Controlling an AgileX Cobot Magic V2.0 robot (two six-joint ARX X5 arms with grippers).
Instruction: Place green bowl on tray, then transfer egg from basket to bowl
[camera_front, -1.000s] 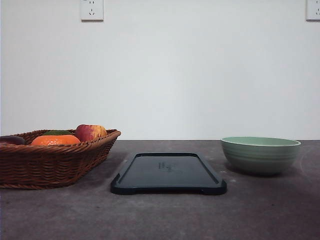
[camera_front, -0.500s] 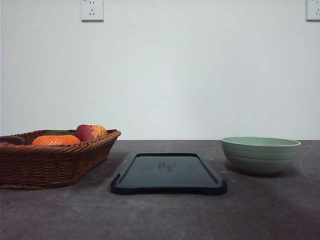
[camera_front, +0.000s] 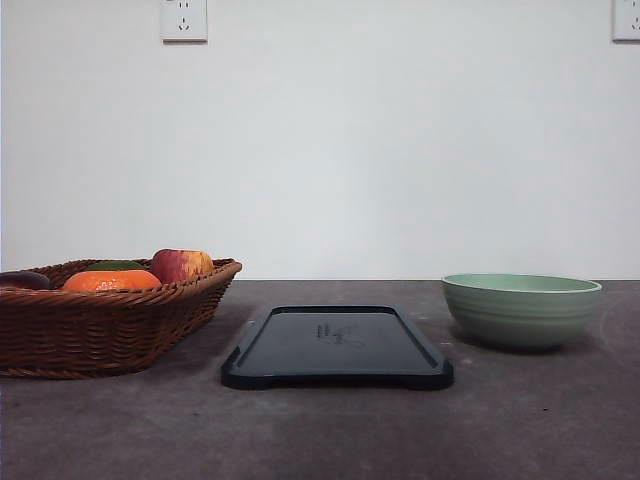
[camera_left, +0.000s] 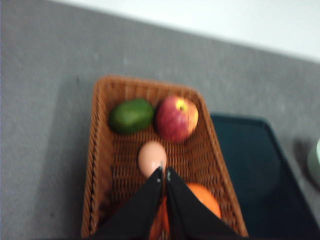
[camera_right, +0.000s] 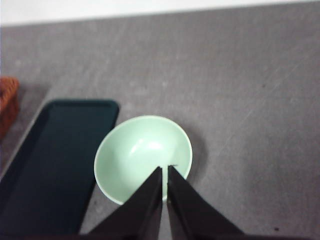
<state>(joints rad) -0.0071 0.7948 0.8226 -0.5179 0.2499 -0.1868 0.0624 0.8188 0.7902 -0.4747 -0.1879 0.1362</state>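
Note:
The green bowl (camera_front: 521, 309) stands on the table to the right of the dark tray (camera_front: 337, 346), apart from it. The brown wicker basket (camera_front: 110, 320) sits at the left. Seen from the left wrist, a pale egg (camera_left: 151, 157) lies in the basket (camera_left: 102, 165) between an apple and an orange. My left gripper (camera_left: 164, 173) is shut, held up short of the basket. My right gripper (camera_right: 165, 170) is shut too, held up short of the bowl (camera_right: 142, 157). The tray (camera_right: 55, 160) lies bare beside that bowl.
The basket also holds a red apple (camera_left: 176, 118), a green avocado (camera_left: 131, 115), an orange (camera_left: 197, 197) and a dark fruit (camera_front: 22, 280). Grey tabletop (camera_front: 330, 430) spreads in front of the tray and around the bowl. A white wall stands behind.

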